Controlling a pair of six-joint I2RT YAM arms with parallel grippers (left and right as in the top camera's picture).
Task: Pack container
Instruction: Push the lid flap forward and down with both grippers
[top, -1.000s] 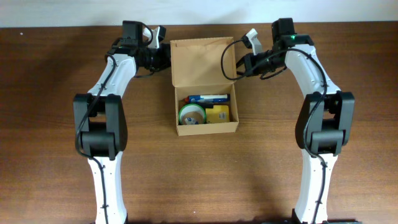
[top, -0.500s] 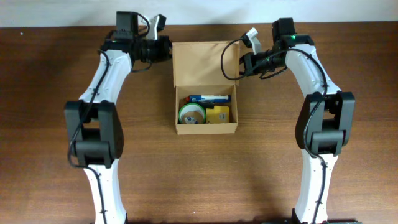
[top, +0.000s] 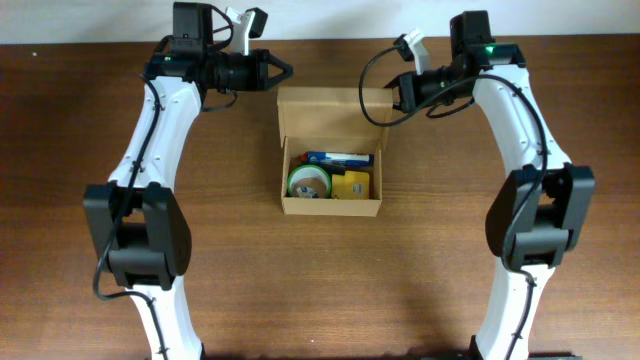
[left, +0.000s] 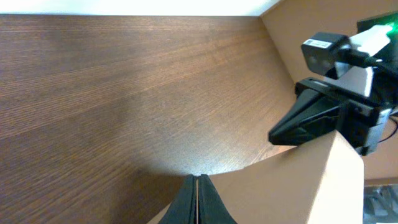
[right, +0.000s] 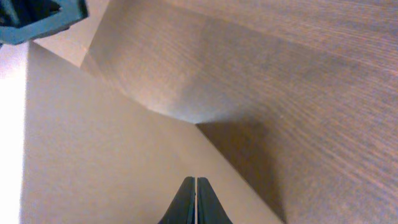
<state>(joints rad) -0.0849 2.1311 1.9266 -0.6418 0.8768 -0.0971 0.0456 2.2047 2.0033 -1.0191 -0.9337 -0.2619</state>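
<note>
The container (top: 333, 205) is a brown cardboard box in the middle of the table, and its hinged lid flap (top: 330, 115) is tilted up at the far side. Inside lie a green tape roll (top: 309, 183), a yellow item (top: 352, 185) and a blue item (top: 335, 158). My left gripper (top: 288, 71) is shut and empty at the flap's far left corner. My right gripper (top: 391, 97) is shut and empty at the flap's right edge. In the left wrist view the shut tips (left: 198, 178) meet the flap (left: 292, 183). In the right wrist view the tips (right: 196, 180) lie over the flap (right: 93, 143).
The dark wood table (top: 230, 280) surrounds the box. A pale wall strip (top: 320, 20) runs along the table's far edge. Both arms reach in from the near side, bracketing the box left and right.
The left gripper has swung from the flap's left side to behind its far left corner. The right gripper has shifted slightly. The flap now looks shorter from above, raised more steeply.
</note>
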